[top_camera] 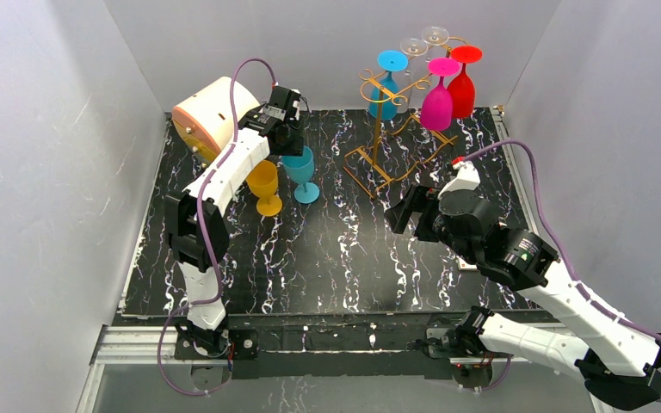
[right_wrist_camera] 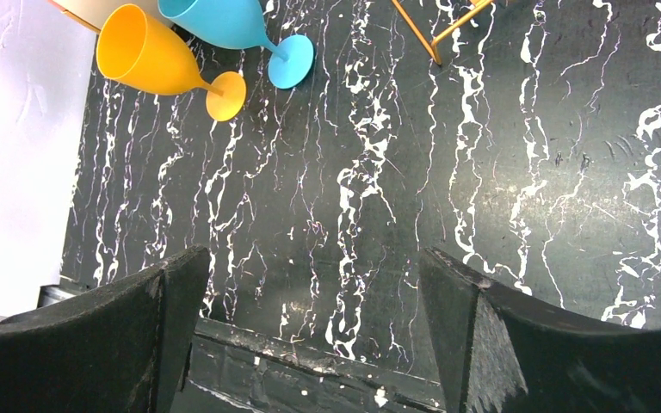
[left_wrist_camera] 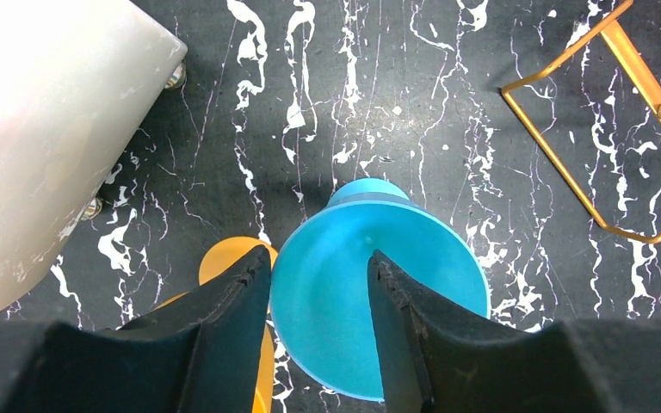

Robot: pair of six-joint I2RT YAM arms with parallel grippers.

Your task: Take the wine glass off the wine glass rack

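- Rack (top_camera: 379,129) stands upright at back of tabletop (top_camera: 336,258), right of centre
- Hanging upside down from its hooks: blue glass (top_camera: 384,101), pink glass (top_camera: 436,105), red glass (top_camera: 461,93), plus two clear glasses (top_camera: 414,46) at the very top
- Teal glass (top_camera: 299,165) is off the rack, upright on tabletop w/ yellow glass (top_camera: 263,181) just beside it on the left
- Left pincer (left_wrist_camera: 318,254) hangs right over the teal glass, fingers apart; one finger over the bowl, the other at the rim's outer edge, no clamp seen
- Right pincer (right_wrist_camera: 314,254) spread wide over bare tabletop, front right, holding nothing
- Cream drum (top_camera: 206,120) lies at back left corner
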